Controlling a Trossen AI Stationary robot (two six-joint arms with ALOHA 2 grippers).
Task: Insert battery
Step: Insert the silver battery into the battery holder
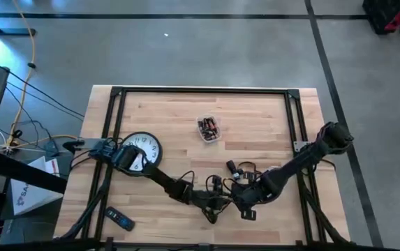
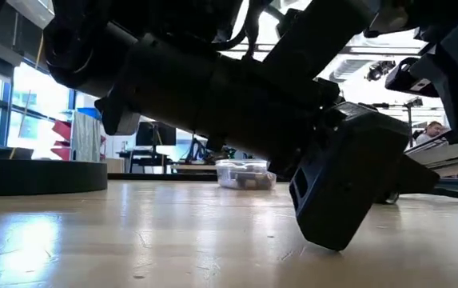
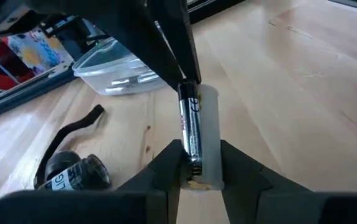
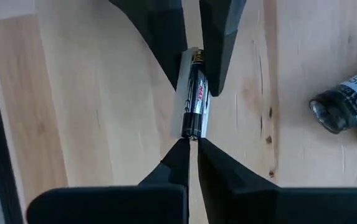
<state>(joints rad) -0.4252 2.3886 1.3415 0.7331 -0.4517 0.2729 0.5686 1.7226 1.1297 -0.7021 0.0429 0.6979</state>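
Black battery (image 4: 194,99) with red lettering is in a clear holder (image 3: 208,134) above the table. Left gripper (image 3: 198,163) pinches holder; right gripper (image 4: 191,144) pinches battery's end.

Low view: arm link (image 2: 213,88) blocks both claws; clock (image 4: 346,102) cut by frame edge.

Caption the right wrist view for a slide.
Both grippers, right gripper and left gripper, pinch a battery in its clear holder above the table.
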